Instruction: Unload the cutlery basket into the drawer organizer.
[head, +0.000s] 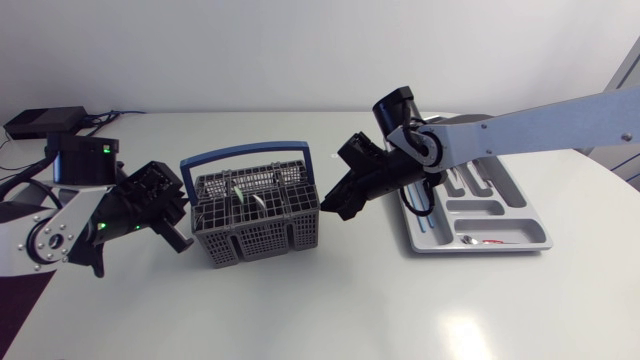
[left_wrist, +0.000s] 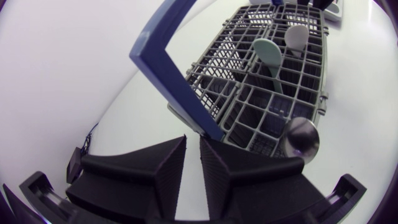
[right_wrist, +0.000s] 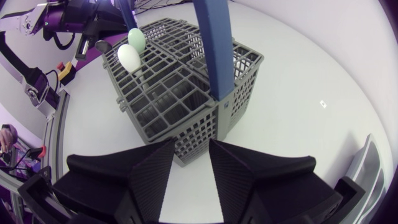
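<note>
My left gripper (left_wrist: 193, 165) has its two fingers barely parted. A thin slit of table shows between them, and it holds nothing. Just ahead of its fingertips stands the grey cutlery basket (left_wrist: 261, 106), with the foot of its blue handle (left_wrist: 155, 37) coming down almost in line with that slit. Farther ahead, a pale green spoon (left_wrist: 268, 53) and a white spoon (left_wrist: 297, 36) stand bowl-up side by side in one of the far compartments. A steel spoon bowl (left_wrist: 300, 138) pokes up from a compartment close to the gripper, off to one side.

My right gripper (right_wrist: 191, 163) is open somewhat wider and is empty too. The basket's lower corner sits just ahead of the gap between its fingers, and I cannot tell whether either finger touches it.

From above, the basket stands between my two grippers, one near each end wall. The drawer organizer (head: 530, 222) lies on the table behind my right gripper and partly under my right arm (head: 540, 125), apart from the basket.
</note>
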